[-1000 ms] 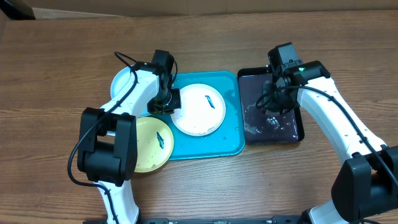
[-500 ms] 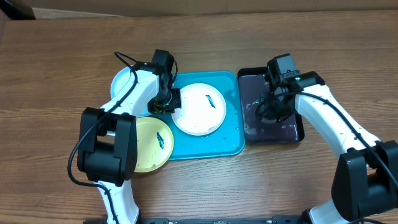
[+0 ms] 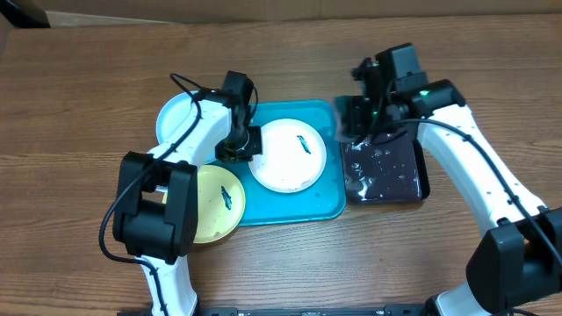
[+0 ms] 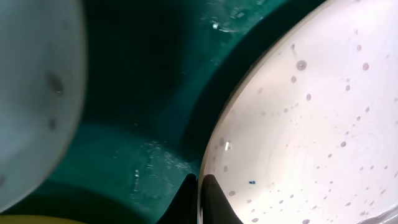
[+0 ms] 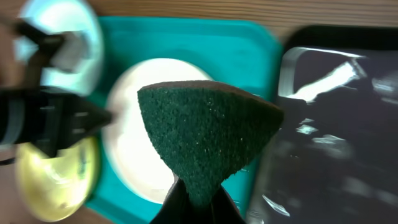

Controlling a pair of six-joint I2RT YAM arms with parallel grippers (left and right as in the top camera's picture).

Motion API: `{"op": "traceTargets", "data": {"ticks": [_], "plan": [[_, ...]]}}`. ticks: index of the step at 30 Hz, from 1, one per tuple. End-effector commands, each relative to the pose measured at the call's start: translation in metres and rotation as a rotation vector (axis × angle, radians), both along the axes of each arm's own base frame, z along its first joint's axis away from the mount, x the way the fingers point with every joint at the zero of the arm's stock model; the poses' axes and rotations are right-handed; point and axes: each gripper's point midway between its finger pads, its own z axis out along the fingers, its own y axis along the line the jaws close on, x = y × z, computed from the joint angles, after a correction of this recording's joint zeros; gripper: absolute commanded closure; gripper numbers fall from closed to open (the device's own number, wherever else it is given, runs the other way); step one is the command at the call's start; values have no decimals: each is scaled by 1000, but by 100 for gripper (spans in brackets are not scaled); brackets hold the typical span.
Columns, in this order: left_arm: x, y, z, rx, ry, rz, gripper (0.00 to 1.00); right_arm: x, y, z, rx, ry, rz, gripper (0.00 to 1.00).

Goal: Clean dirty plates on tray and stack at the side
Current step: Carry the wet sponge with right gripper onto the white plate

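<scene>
Yellow plate (image 3: 211, 219) partly beneath left arm (image 3: 154, 211)

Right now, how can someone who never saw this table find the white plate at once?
Start at the big teal tray on the table. The white plate lies in its centre, the left gripper pinching its rim. Beside it lie a light blue plate and a yellow plate; only this one is white.

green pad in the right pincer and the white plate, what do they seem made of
The green pad is likely a synthetic scouring sponge: its surface is coarse, matte, fibrous and speckled. The white plate is probably plastic: it looks smooth and faintly glossy, with what look like small droplets on it in the left wrist view.
</scene>
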Motion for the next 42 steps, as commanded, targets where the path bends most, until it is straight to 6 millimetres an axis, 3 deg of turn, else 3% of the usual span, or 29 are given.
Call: {"op": "traceTargets", "data": {"ticks": [1,7,16,24,36,41,42], "plan": [[0,-11,0,-11,2,-4,95,-8,38,23,85,-47,98,96],[-1,-12,0,-11,3,-8,96,-4,41,3,-130,-121,72,96],[-1,-12,0,-11,5,-8,96,-3,50,-51,-326,-102,84,96],[-2,-11,-1,-7,9,-8,96,2,49,-66,-357,-97,79,96],[-2,-11,-1,-6,9,-8,96,5,50,-116,-403,-31,90,96],[-2,-11,-1,-6,9,-8,96,6,50,-118,-403,-30,91,96],[-2,-11,-1,-6,9,-8,96,6,50,-118,-402,-32,90,92]]}}
